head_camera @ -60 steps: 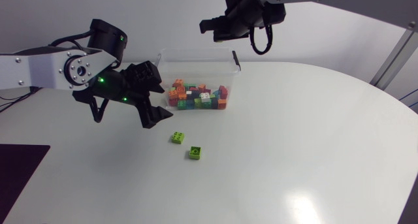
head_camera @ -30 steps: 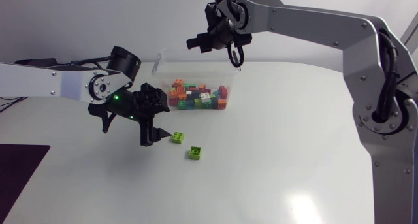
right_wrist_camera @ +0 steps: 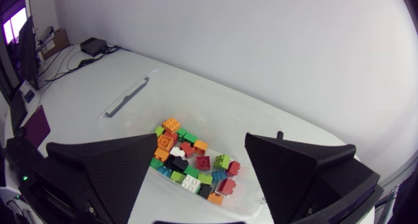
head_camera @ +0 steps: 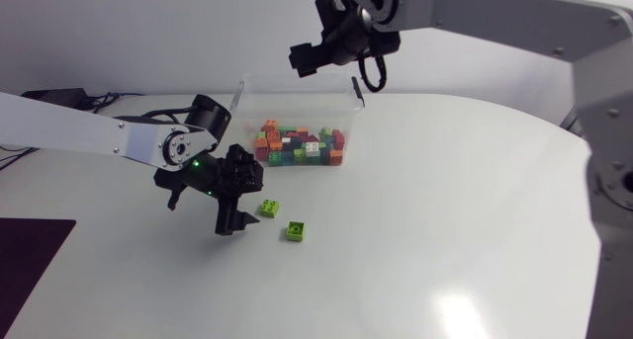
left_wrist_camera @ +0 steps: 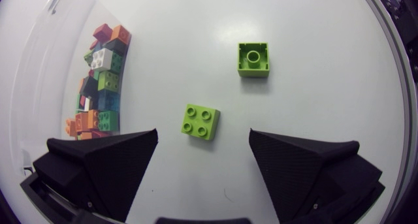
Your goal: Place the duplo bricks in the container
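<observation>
The desk [head_camera: 445, 201] is smooth, glossy white. On it stands a clear, thin-walled plastic container [head_camera: 293, 78], rectangular with rounded corners, holding a heap of small blocky duplo bricks [head_camera: 300, 146] in orange, red, green, white and dark tones. Two lime-green square bricks lie loose on the desk at about 6 o'clock from the container. One is a four-stud brick [head_camera: 268, 209]. The other, a brick lying upside down with a single round tube inside [head_camera: 295, 230], sits near it at roughly 4 o'clock, not touching.

The left end effector [head_camera: 239, 205] has its matte black wedge fingers spread wide and holds nothing. In the left wrist view the four-stud brick lies between and just ahead of the fingertips, clear of both. The right end effector [head_camera: 315, 56] is also spread and empty, above the container's far rim.

The left arm comes in from 9 o'clock, low over the desk, its wrist tipped downward. The right arm enters from 2 o'clock, held high.
</observation>
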